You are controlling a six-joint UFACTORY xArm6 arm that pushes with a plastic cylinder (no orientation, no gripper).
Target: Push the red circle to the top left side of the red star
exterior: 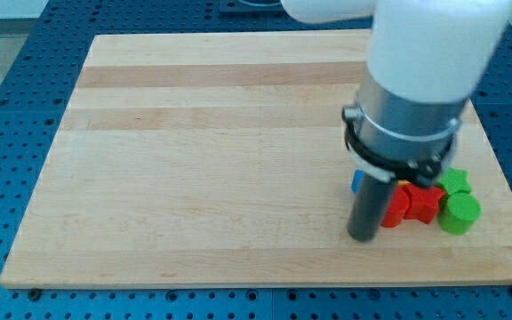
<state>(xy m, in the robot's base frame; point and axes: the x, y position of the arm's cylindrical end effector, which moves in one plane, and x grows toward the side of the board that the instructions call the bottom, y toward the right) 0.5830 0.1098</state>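
Note:
A cluster of blocks sits near the board's bottom right. The red circle [395,208] lies partly behind my rod, with the red star [423,203] touching it on its right. My tip [362,236] rests on the board just left of and slightly below the red circle, touching or nearly touching it. A blue block [356,182] peeks out to the left of the rod, mostly hidden. A green circle [460,212] and a green star-like block [454,183] lie right of the red star. A sliver of yellow [404,184] shows above the red blocks.
The wooden board [220,151] lies on a blue perforated table [7,107]. The arm's white and grey body [416,80] hides the board's upper right part. The block cluster is close to the board's right and bottom edges.

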